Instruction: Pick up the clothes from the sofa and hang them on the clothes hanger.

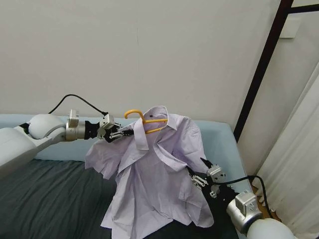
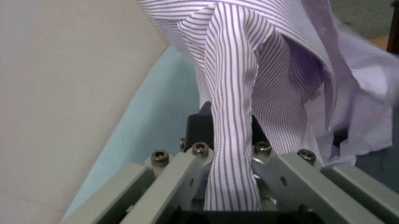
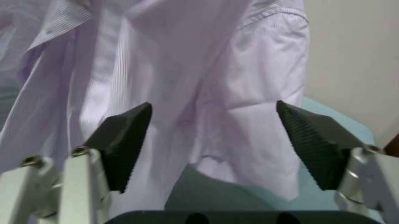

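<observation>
**Q:** How many garments are there, and where?

**A:** One. A lilac striped shirt (image 1: 154, 179) hangs in mid-air at the centre of the head view. Its collar is at mid-height and its hem reaches the bottom edge.

**Q:** Hangers?

**A:** One. A yellow hanger (image 1: 133, 112) sits inside the collar. Its hook projects to the upper left of the collar, and one of its arms shows across the neck opening.

**Q:** How many grippers, and what is the state of each?

**A:** Two. The left gripper (image 1: 115, 133) comes in from the left of the frame and meets the shirt at its shoulder, just below the hook. In the left wrist view, the left gripper (image 2: 231, 186) is clamped on a narrow fold of the striped cloth, which runs up from between its fingers. The right gripper (image 1: 198, 174) is at lower right, just beside the shirt's side edge. In the right wrist view, the right gripper (image 3: 212, 135) has its two ribbed black pads (image 3: 124, 140) spread wide with nothing between them. The cloth hangs beyond them.

**Q:** What are the surroundings?

**A:** There is one sofa (image 1: 222, 142), with a pale blue back and a dark seat that lies under the shirt. Behind it is one plain wall (image 1: 149, 50). One black pole (image 1: 261, 64) slants at upper right, and one white curtain (image 1: 299, 149) hangs at the right edge.
</observation>
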{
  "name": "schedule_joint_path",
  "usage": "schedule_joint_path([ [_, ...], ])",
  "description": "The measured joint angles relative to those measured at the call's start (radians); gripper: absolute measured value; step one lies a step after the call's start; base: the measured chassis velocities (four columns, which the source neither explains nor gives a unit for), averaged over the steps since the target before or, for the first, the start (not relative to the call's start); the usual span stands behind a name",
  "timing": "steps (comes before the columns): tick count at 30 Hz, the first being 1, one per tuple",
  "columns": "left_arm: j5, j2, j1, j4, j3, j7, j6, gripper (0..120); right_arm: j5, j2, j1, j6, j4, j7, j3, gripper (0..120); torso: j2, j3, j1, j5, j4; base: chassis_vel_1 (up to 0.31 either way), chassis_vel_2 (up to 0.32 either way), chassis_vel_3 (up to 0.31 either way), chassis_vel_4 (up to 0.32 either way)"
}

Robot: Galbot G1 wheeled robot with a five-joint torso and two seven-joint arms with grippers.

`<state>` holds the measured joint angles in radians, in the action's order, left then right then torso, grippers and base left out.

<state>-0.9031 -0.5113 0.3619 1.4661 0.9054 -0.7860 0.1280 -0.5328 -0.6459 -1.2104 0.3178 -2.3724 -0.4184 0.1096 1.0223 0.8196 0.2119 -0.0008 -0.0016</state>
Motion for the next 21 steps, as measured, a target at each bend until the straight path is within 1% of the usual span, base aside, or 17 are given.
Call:
schedule_joint_path([
  [1, 0.004, -0.021, 0.011, -0.02, 0.006, 0.0, 0.003, 1, 0.009, 0.003, -0.014, 0.0, -0.004, -0.001, 0.003, 88, 0.0, 0.0, 0.0, 0.0, -0.0001, 0.0, 0.0, 0.0, 0.0],
  [3, 0.01, -0.053, 0.029, -0.052, 0.018, -0.001, 0.007, 1, 0.014, 0.005, -0.025, -0.002, -0.012, -0.001, 0.002, 96, 0.0, 0.0, 0.0, 0.0002, -0.0002, 0.0, 0.0, 0.0, 0.0],
  [4, 0.01, -0.053, 0.029, -0.052, 0.018, -0.001, 0.007, 1, 0.014, 0.005, -0.025, -0.002, -0.012, -0.001, 0.002, 96, 0.0, 0.0, 0.0, 0.0002, -0.0002, 0.0, 0.0, 0.0, 0.0],
  [5, 0.014, -0.062, 0.035, -0.061, 0.022, -0.003, 0.008, 1, 0.004, 0.006, -0.02, -0.003, -0.019, -0.002, 0.001, 98, 0.0, 0.0, 0.0, 0.0003, -0.0001, 0.0, 0.0, 0.0, 0.0],
  [7, 0.021, -0.072, 0.039, -0.064, 0.029, -0.005, 0.008, 1, -0.048, 0.01, 0.02, -0.002, -0.034, -0.016, 0.0, 100, 0.0, 0.0, 0.0, 0.0003, 0.0, 0.0, 0.0, 0.0, 0.0],
  [8, 0.024, -0.074, 0.04, -0.06, 0.034, -0.005, 0.008, 1, -0.097, 0.015, 0.054, 0.002, -0.04, -0.029, -0.001, 100, 0.0, 0.0, 0.0, 0.0001, 0.0003, 0.0, 0.0, 0.0, 0.0],
  [9, 0.024, -0.074, 0.04, -0.06, 0.034, -0.005, 0.008, 1, -0.097, 0.015, 0.054, 0.002, -0.04, -0.029, -0.001, 100, 0.0, 0.0, 0.0, 0.0001, 0.0003, 0.0, 0.0, 0.0, 0.0],
  [11, 0.034, -0.076, 0.034, -0.045, 0.04, -0.004, 0.008, 1, -0.247, 0.026, 0.139, 0.016, -0.043, -0.065, -0.011, 100, 0.0, 0.0, 0.0, -0.0001, 0.0008, 0.0, 0.0, 0.0, 0.0],
  [12, 0.041, -0.079, 0.025, -0.035, 0.042, -0.001, 0.008, 1, -0.389, 0.03, 0.204, 0.018, -0.039, -0.091, -0.019, 100, 0.0, 0.0, 0.0, 0.0, 0.0009, 0.0, 0.0, 0.0, 0.0],
  [13, 0.048, -0.084, 0.018, -0.029, 0.043, 0.002, 0.008, 1, -0.49, 0.029, 0.25, 0.021, -0.031, -0.116, -0.026, 100, 0.0, 0.0, 0.0, -0.0002, 0.0008, 0.0, 0.0, 0.0, 0.0],
  [14, 0.048, -0.084, 0.018, -0.029, 0.043, 0.002, 0.008, 1, -0.49, 0.029, 0.25, 0.021, -0.031, -0.116, -0.026, 100, 0.0, 0.0, 0.0, -0.0002, 0.0008, 0.0, 0.0, 0.0, 0.0],
  [15, 0.056, -0.091, 0.011, -0.026, 0.046, 0.006, 0.008, 1, -0.61, 0.024, 0.32, 0.021, -0.02, -0.155, -0.036, 100, 0.0, 0.0, 0.0, -0.0001, 0.0005, 0.0, 0.0, 0.0, 0.0],
  [16, 0.061, -0.099, 0.005, -0.024, 0.047, 0.01, 0.008, 1, -0.666, 0.021, 0.366, 0.02, -0.012, -0.177, -0.045, 100, 0.0, 0.0, 0.0, 0.0, 0.0005, 0.0, 0.0, 0.0, 0.0],
  [17, 0.064, -0.11, -0.001, -0.024, 0.047, 0.015, 0.007, 1, -0.705, 0.021, 0.414, 0.02, -0.007, -0.195, -0.056, 100, 0.0, 0.0, 0.0, 0.0, 0.0006, 0.0, 0.0, 0.0, 0.0],
  [19, 0.065, -0.119, -0.003, -0.026, 0.048, 0.016, 0.007, 1, -0.716, 0.023, 0.437, 0.023, -0.006, -0.203, -0.063, 100, 0.0, 0.0, 0.0, 0.0, 0.0009, 0.0, 0.0, 0.0, 0.0],
  [21, 0.066, -0.147, -0.006, -0.031, 0.052, 0.017, 0.006, 1, -0.704, 0.031, 0.482, 0.039, 0.0, -0.223, -0.084, 100, 0.0, 0.0, 0.0, -0.0002, -0.0001, 0.0, 0.0, 0.0, 0.0],
])
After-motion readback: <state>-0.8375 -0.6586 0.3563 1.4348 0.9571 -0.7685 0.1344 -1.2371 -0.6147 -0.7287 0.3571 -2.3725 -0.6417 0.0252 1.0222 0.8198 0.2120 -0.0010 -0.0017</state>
